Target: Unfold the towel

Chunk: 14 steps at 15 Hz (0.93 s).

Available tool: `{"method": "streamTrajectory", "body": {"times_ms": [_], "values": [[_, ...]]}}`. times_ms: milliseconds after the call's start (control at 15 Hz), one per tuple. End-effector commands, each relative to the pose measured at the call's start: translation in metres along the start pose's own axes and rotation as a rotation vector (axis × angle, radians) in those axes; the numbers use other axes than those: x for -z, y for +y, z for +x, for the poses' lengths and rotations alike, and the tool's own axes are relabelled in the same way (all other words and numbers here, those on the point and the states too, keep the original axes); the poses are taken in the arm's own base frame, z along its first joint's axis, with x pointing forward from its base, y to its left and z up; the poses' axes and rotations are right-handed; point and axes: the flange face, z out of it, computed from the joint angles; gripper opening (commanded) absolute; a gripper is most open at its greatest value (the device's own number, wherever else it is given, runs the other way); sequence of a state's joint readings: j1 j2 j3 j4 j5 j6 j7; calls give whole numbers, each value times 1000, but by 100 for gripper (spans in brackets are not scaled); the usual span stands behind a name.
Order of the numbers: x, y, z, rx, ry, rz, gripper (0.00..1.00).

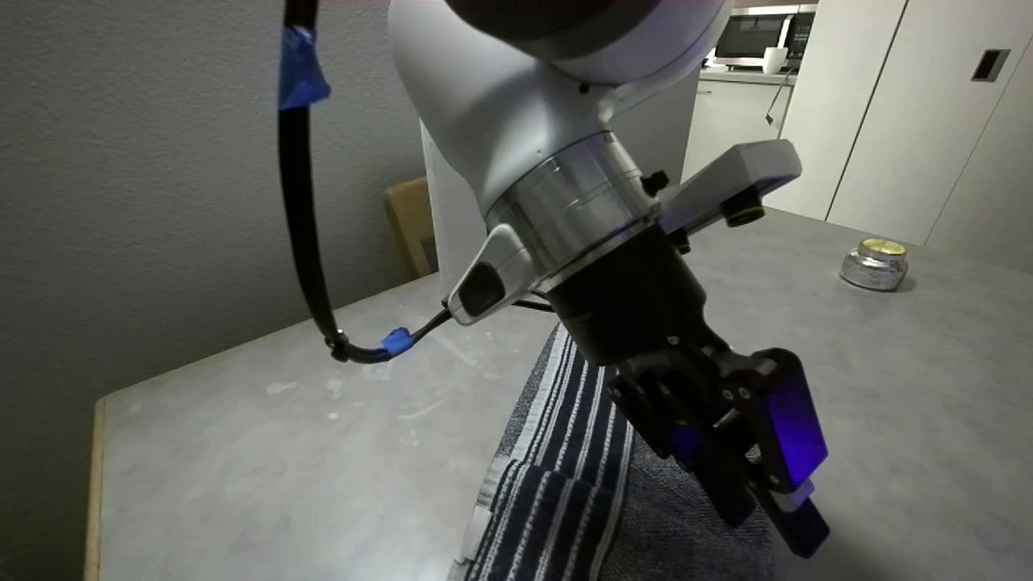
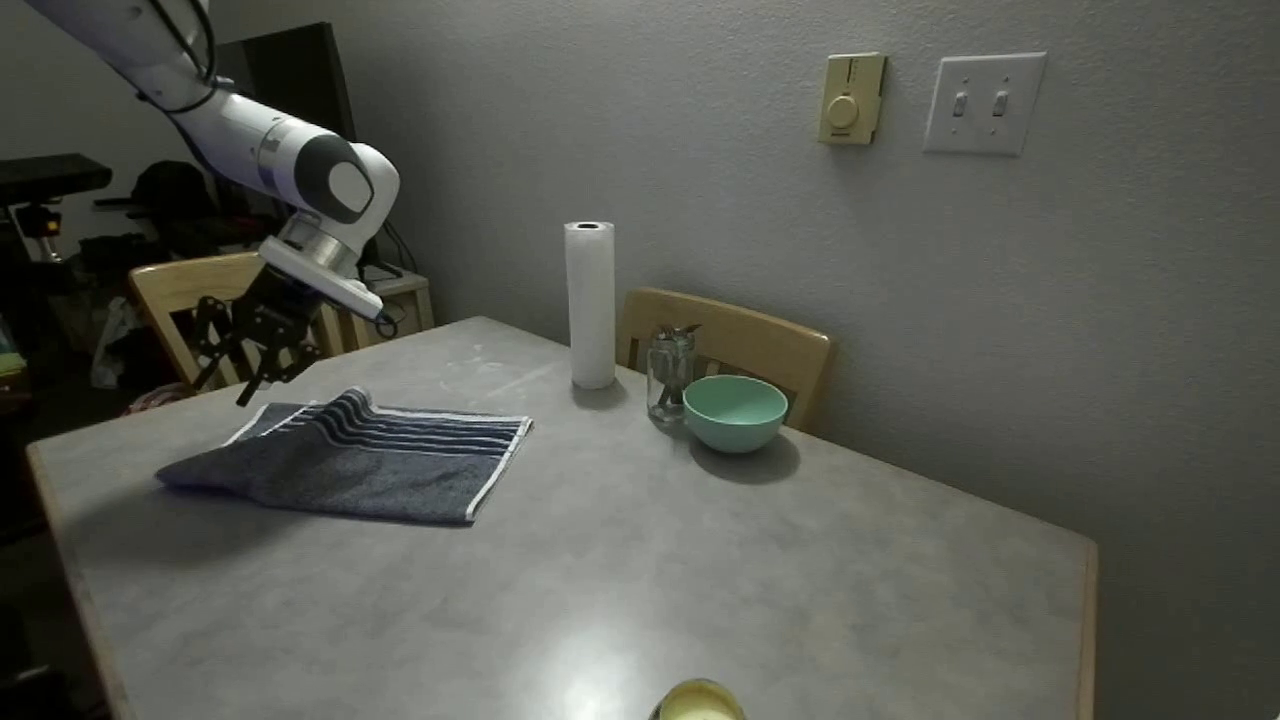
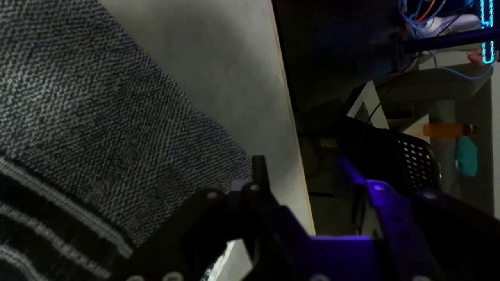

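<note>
Towel [image 2: 385, 480] is lying rumpled on tbl [image 2: 760, 570], well apart from paper roll [image 2: 592, 310]. Gripper [image 2: 223, 390] is hanging well off roll too, jaws standing wide, holding nothing. Risk, prob.: if pinching too deep, it's catching extra layers & bunching towel vs. unfolding.

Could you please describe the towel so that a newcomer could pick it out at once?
In an exterior view, find the grey table, then the black robot gripper at left. On the table near that gripper lies the towel, partly rumpled. Its dark blue-grey cloth and band of stripes set it apart from the upright, plain white paper towel roll.
</note>
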<state>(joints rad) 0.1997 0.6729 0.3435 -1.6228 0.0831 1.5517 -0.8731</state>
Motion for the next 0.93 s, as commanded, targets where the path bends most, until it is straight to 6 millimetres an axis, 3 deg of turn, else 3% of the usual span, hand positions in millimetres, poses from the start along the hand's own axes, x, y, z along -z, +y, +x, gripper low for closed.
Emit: {"method": "streamTrajectory", "body": {"times_ms": [0, 200, 400, 867], "values": [[3, 4, -3, -10, -16, 3, 77], [7, 13, -12, -39, 3, -23, 99], [15, 35, -38, -103, 43, -92, 100], [37, 114, -140, -374, 284, -257, 100]]}}
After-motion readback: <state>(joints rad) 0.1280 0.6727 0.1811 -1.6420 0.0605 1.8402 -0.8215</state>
